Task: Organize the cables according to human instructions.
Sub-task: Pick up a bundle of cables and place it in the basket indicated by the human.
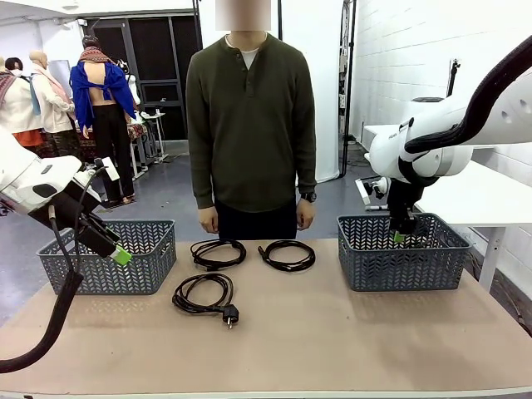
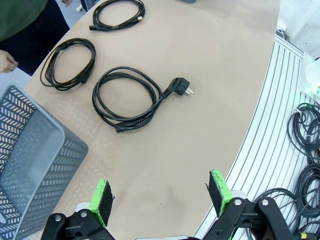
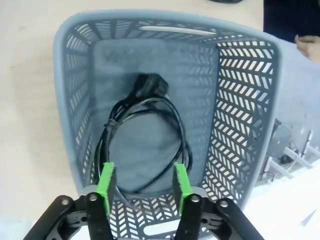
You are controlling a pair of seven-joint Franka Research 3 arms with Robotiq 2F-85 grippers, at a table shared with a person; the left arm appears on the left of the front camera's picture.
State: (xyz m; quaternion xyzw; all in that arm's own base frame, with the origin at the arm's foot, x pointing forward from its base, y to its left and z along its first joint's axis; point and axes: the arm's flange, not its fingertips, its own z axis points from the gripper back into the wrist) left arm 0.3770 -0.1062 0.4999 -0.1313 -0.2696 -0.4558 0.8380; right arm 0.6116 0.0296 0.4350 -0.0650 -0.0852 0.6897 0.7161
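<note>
one cable [image 3: 142, 103] sits inside the right basket [image 3: 240, 100]: loose round coil flat on the floor, black plug at the end farthest from the wrist camera

right hand [image 3: 142, 177] points straight down into that basket, roughly at rim level in the front view, above the coil's near edge; pads apart, nothing between them, can't tell if a pad touches the cord; the arm comes in over the basket's outer side, elbow high

other three cables lie on the table [image 1: 349, 332], left of the right basket and clear of it:
- closest coil [image 1: 287, 268], on the person's side, ends tucked in
- next coil [image 1: 212, 266] just beyond it, same row, not touching it
- third coil [image 1: 179, 295], nearer the robot, plug lying outside the ring toward the robot's edge

all thin black cord, each wound in a few turns

left basket [image 1: 108, 266] at the end of the table opposite the right basket

left hand [image 2: 162, 192] hangs in front of the left basket, tilted down toward the table and aimed toward the three coils; jaws wide apart, empty

person stands behind the table, left of the right basket, arms hanging down, hands off the table
</note>
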